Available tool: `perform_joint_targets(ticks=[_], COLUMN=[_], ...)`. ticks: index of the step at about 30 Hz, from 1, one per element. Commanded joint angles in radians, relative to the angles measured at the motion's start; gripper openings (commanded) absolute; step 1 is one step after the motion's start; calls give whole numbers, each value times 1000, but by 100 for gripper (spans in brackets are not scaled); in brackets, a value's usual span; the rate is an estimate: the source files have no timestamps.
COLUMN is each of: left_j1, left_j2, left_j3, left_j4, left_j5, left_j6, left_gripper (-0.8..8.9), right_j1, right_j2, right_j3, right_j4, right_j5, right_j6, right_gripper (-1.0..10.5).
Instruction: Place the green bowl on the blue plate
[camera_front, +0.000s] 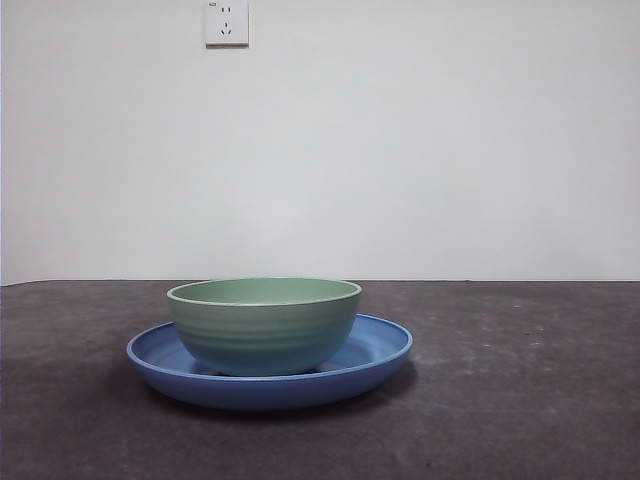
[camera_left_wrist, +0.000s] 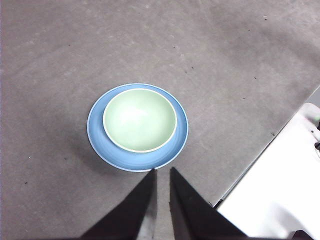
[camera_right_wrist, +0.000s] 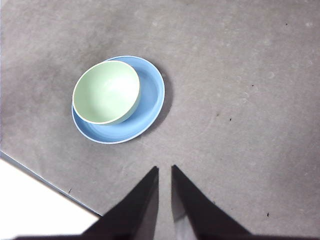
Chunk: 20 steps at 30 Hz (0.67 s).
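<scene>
A: Entry. Where is the bowl (camera_front: 264, 325)?

B: It sits upright inside the plate (camera_front: 385, 350), base on the plate floor. From the front view it is shifted toward 9 o'clock of the plate's centre: more blue shows on the 3 o'clock side. The left wrist view shows the same offset, with the bowl's rim close to one edge of the plate and a wider blue crescent opposite. The plate lies flat on the dark table (camera_front: 530, 400).

A: Grippers?

B: Left gripper (camera_left_wrist: 162, 172) hangs high over the table, jaws nearly together with only a thin slit between them, holding nothing. Right gripper (camera_right_wrist: 165, 170) is the same: narrow slit, empty, well clear of the dishes. Neither arm shows in the front view.

A: Task status?

B: Judged done. The bowl rests on the plate and nothing touches it.

A: Handling notes, in case of a re-grip?

B: The bowl looks like glazed ceramic: rigid, likely moderately heavy, brittle if dropped. The surface looks glossy, so probably slippery. The faint ridges on the outer wall may help friction a little. Best hold, in my view, is a pinch over the rim, one jaw inside and one outside, at the side with the most free plate. The jaws would need to spread first.

A: Risk?

B: A sideways nudge may slide the bowl against the plate's raised rim.
</scene>
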Motion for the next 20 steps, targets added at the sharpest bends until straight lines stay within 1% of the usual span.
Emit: perform_joint_targets(ticks=[1, 3, 5, 6, 8, 10, 12, 13, 15, 17, 18, 20], left_j1=[-3, 31, 85, 121, 188, 257, 320, 354, 406, 448, 465, 484], left_j2=[5, 5, -8, -27, -85, -171, -258, -307, -396, -478, -519, -585], left_j3=[9, -11, -78, -137, -290, -486, -663, -753, -898, -1023, -1081, -1168], left_j4=[7, 22, 112, 194, 423, 695, 911, 999, 1107, 1178, 1204, 1225], left_j5=[2, 2, 2, 2, 3, 3, 2, 2, 0, -4, -18, -81], left_j6=[-2, -2, 5, 5, 5, -7, -29, -53, -69, -79, -89, -133], left_gripper=[41, 41, 30, 30, 30, 30, 30, 30, 30, 30, 30, 30], right_j1=[5, 5, 5, 5, 5, 5, 5, 5, 5, 5, 5, 5], right_j2=[6, 6, 6, 6, 6, 6, 6, 6, 6, 6, 6, 6], right_j3=[14, 14, 14, 14, 14, 14, 14, 14, 14, 14, 14, 14], right_j4=[10, 10, 10, 10, 10, 10, 10, 10, 10, 10, 10, 10], right_j5=[-1, -1, -1, 0, -1, -1, -1, -1, -1, -1, -1, -1], right_j6=[-8, -8, -8, -8, -8, -8, -8, -8, -8, -8, -8, -8], right_gripper=[37, 37, 37, 37, 37, 37, 37, 37, 37, 37, 37, 37])
